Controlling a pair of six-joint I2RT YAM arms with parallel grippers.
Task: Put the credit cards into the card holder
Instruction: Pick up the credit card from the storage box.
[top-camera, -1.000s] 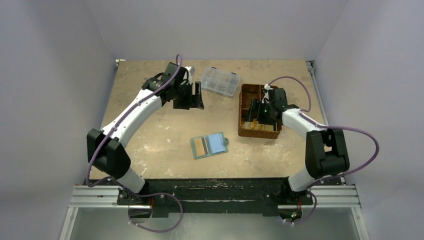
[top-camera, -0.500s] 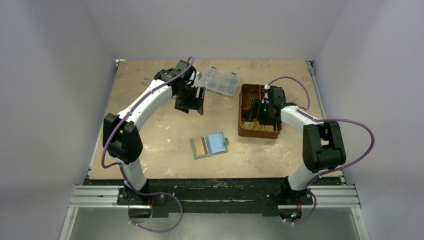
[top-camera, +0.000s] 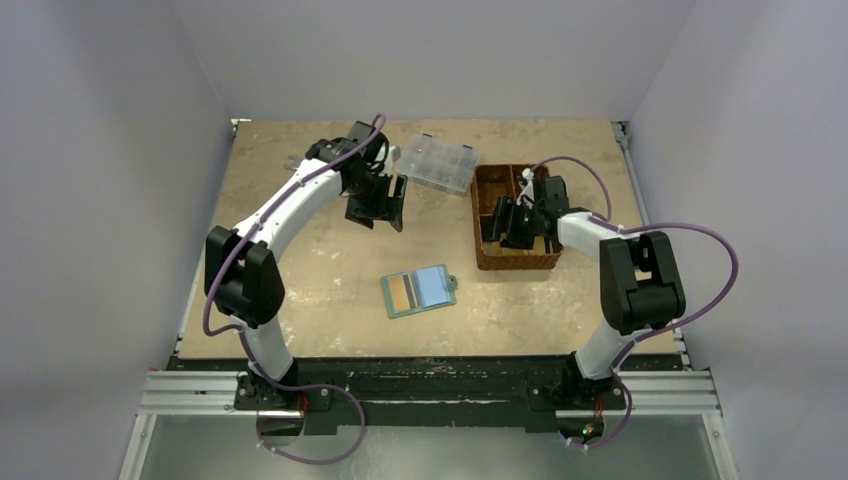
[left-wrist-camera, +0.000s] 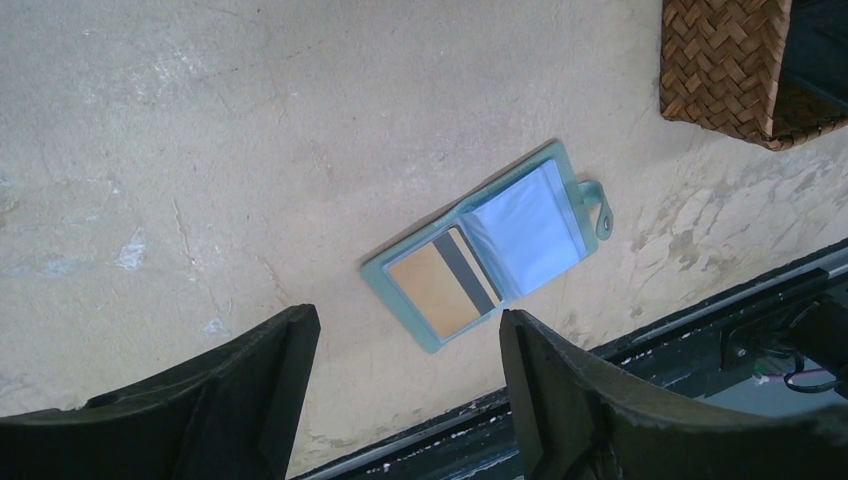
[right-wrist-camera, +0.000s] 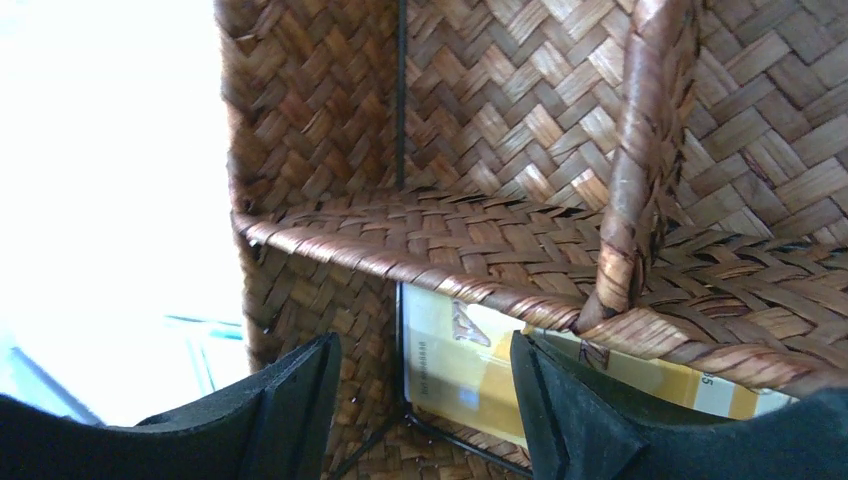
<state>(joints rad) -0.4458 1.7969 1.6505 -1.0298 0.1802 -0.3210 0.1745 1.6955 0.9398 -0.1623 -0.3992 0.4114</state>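
Note:
The sage-green card holder (top-camera: 418, 291) lies open on the table, an orange-gold card (left-wrist-camera: 432, 289) in its left pocket and pale blue pockets on the right. It also shows in the left wrist view (left-wrist-camera: 490, 255). My left gripper (top-camera: 382, 214) is open and empty, hovering above the table behind the holder. My right gripper (top-camera: 508, 224) is open inside the brown woven basket (top-camera: 491, 259). In the right wrist view its open jaws (right-wrist-camera: 425, 385) sit over a yellow-and-white credit card (right-wrist-camera: 470, 365) lying in a basket compartment, partly under a woven divider.
A clear plastic compartment box (top-camera: 440, 162) stands behind the left gripper, left of the basket. The basket's corner shows in the left wrist view (left-wrist-camera: 735, 70). The black front rail (top-camera: 430, 375) runs along the near table edge.
The left arm turned and lowered its gripper slightly, its elbow folding in. The right gripper moved left and deeper into the basket. The card holder has not moved.

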